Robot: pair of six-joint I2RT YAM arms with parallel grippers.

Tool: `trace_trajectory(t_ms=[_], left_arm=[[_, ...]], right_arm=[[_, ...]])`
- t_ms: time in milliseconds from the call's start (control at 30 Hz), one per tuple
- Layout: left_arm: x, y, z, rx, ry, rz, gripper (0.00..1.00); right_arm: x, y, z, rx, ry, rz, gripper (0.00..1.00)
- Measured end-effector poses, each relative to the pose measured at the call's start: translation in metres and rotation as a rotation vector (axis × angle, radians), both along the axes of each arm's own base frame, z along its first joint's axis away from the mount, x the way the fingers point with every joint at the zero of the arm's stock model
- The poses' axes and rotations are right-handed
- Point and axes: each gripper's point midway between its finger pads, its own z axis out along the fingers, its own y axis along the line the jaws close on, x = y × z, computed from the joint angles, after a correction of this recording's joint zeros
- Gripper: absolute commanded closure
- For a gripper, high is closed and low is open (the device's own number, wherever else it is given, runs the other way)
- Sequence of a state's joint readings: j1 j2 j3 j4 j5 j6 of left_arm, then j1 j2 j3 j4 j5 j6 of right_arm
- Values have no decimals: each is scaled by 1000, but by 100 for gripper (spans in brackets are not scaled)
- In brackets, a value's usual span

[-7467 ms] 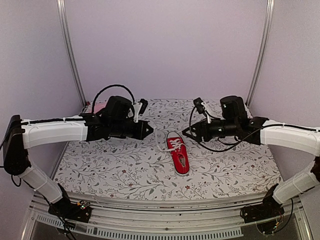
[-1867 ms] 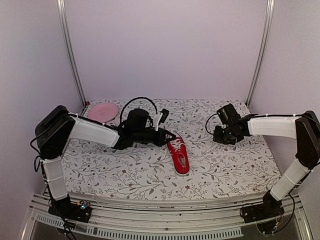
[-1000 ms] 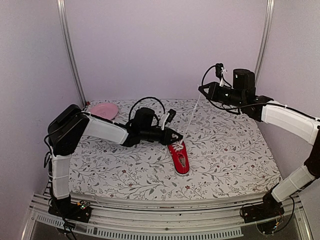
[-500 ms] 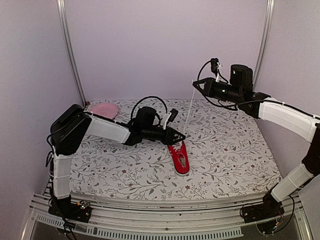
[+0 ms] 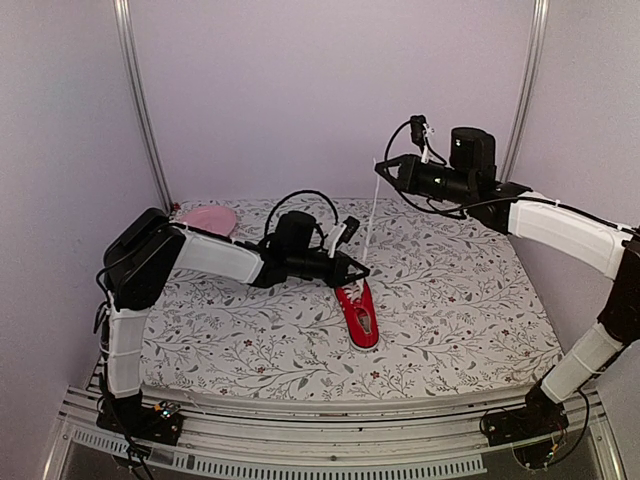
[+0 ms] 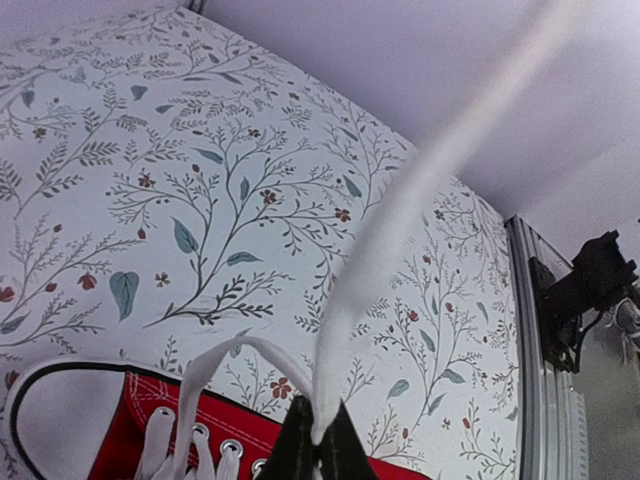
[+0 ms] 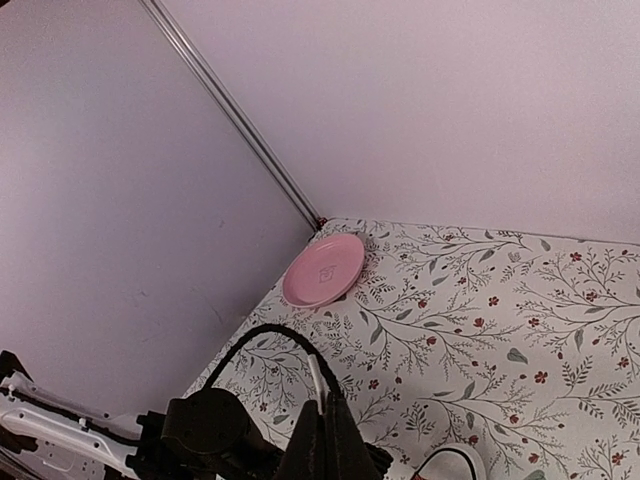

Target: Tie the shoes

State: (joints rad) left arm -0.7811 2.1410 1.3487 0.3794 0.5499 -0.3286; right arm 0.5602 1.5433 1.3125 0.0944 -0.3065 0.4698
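Observation:
A small red sneaker (image 5: 359,314) with white laces lies mid-table, its toe pointing away from the arm bases. My left gripper (image 5: 363,270) hovers low over the laced end, shut on a white lace (image 6: 398,212) right above the eyelets. In the left wrist view its fingertips (image 6: 320,442) pinch that lace where it rises from the shoe (image 6: 140,415). The same lace (image 5: 368,215) runs taut up to my right gripper (image 5: 379,171), held high above the table and shut on the lace end (image 7: 316,378). A second lace (image 6: 205,362) lies slack.
A pink plate (image 5: 208,218) sits at the table's back left corner, also in the right wrist view (image 7: 325,268). The left arm and its black cable (image 7: 262,335) lie below the right gripper. A flower-patterned cloth (image 5: 450,300) covers the table.
My right gripper has drifted left while staying high, so the lace stands steeper. My left gripper has edged right over the shoe's laces and closed on the lace.

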Motion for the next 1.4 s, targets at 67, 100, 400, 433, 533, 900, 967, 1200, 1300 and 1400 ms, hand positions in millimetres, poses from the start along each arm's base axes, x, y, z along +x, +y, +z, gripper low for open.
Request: trace_trajectory(t_ms=[67,100,400,433,533,900,967,1200,1300,1400], left_arm=[[0,0,0,0,-6,-2,100],[0,0,0,0,-7,-3,100],[-23,9,-6,-6,29,-66,100],[-26,11,-5,-10,31,-70,100],[-30,16,-2,-25,39,-65,100],[-6,53,3,-101,152,98,100],[-2,56,5,-115,167,111,100],[-4,55,9,-137,194,98,100],[-5,55,9,-138,198,95,100],[-5,55,9,-140,202,95,100]], right_arm=[[3,4,-5,-8,6,4,98],[3,7,-9,-13,11,6,98],[20,42,-77,-122,89,32,98],[22,45,-89,-137,106,37,97],[26,55,-126,-179,160,65,66],[23,40,-156,-208,164,140,28],[18,25,-155,-204,140,143,34],[-21,12,-203,-214,145,257,55],[-30,21,-221,-217,147,308,59],[-32,30,-230,-218,125,337,61]])
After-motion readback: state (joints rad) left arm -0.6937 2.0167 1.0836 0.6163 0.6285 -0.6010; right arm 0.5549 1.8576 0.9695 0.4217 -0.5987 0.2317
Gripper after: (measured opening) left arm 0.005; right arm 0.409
